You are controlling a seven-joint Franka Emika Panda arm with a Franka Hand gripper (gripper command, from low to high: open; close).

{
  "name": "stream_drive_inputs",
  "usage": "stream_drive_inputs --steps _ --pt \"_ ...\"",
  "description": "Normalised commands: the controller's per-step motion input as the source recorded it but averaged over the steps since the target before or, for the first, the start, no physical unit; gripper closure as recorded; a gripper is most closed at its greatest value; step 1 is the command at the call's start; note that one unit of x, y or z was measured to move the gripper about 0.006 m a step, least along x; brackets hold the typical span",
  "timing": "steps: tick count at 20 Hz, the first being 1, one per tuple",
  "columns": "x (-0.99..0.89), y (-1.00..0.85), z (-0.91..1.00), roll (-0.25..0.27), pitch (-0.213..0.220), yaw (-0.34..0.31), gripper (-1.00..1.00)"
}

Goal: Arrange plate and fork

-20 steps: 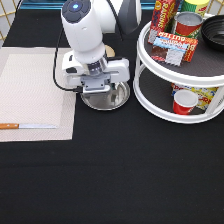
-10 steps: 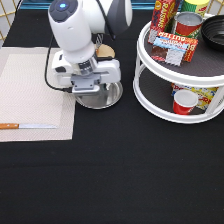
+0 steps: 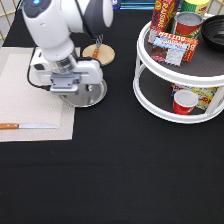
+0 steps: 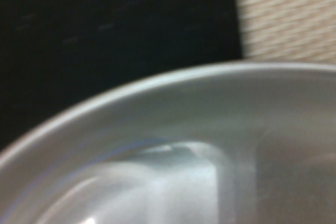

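Black table, fingers low over plate, their opening hidden

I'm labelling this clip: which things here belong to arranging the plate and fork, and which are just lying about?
In the job: plate, under the gripper; fork, on the wooden coaster.

Lying about: knife on the placemat; red cup, cans and boxes on the white rack.

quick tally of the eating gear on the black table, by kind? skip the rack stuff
Plate: 1, under the claw, half over the placemat edge
Fork: 1, lying on the wooden coaster
Knife: 1, on the placemat
Coaster: 1
Placemat: 1
Total: 5
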Motion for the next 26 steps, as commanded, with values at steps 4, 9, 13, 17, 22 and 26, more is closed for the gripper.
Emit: stream_drive_inputs --steps 4,9,13,17,22,26 --pt "0.35 -0.87 0.07 0.054 0.000 0.046 -1.00" --pt "0.31 -0.87 0.00 0.050 0.000 0.079 -1.00" --pt "0.24 -0.89 0.00 0.039 0.000 0.075 -1.00" --pt "0.13 -0.90 0.01 0.039 0.000 0.078 -1.00" --pt "0.13 -0.90 0.09 0.063 0.012 0.042 -1.00" --pt "0.20 -0.87 0.14 0.081 0.042 0.008 -1.00"
